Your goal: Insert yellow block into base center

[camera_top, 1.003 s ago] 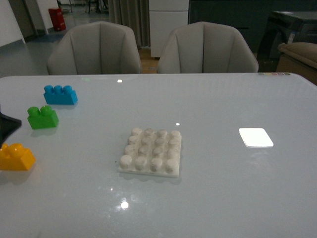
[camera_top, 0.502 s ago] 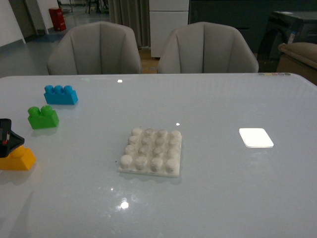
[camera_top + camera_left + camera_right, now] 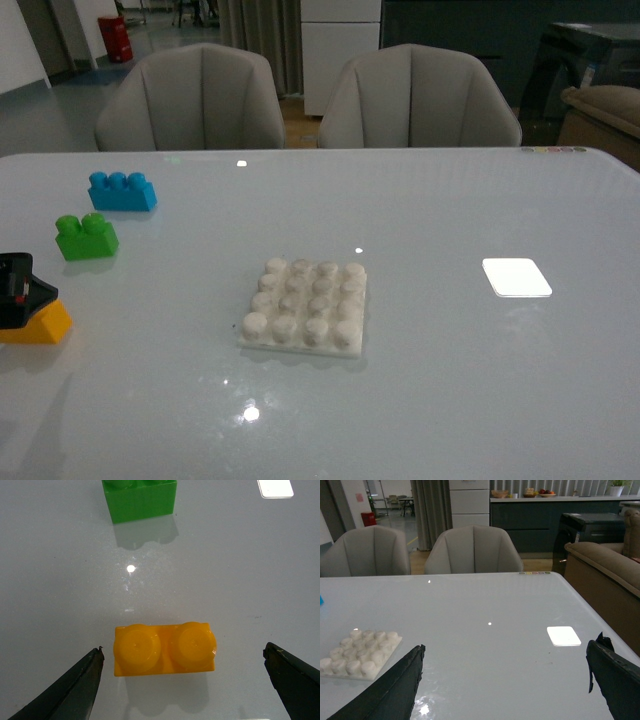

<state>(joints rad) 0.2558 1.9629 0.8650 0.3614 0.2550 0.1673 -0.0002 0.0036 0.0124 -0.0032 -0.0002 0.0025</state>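
Note:
The yellow block (image 3: 42, 324) lies on the table at the far left, its studs hidden in the front view by my left gripper (image 3: 18, 288). In the left wrist view the block (image 3: 165, 648) lies studs up, crosswise between the open fingers (image 3: 75, 690), with a gap on each side. The left gripper (image 3: 182, 651) touches nothing. The white studded base (image 3: 305, 305) sits at the table's middle, and it also shows in the right wrist view (image 3: 360, 655). My right gripper (image 3: 506, 650) is open and empty above the table, right of the base.
A green two-stud brick (image 3: 86, 237) and a blue three-stud brick (image 3: 121, 190) lie behind the yellow block. The green brick (image 3: 140, 500) is just beyond the left fingers. The white square (image 3: 516, 277) at the right is a lamp's reflection in the table. Two grey chairs (image 3: 190, 100) stand behind the table.
My left gripper has moved in from the left edge over the yellow block and now covers its studs in the front view. The block, base and other bricks have not moved.

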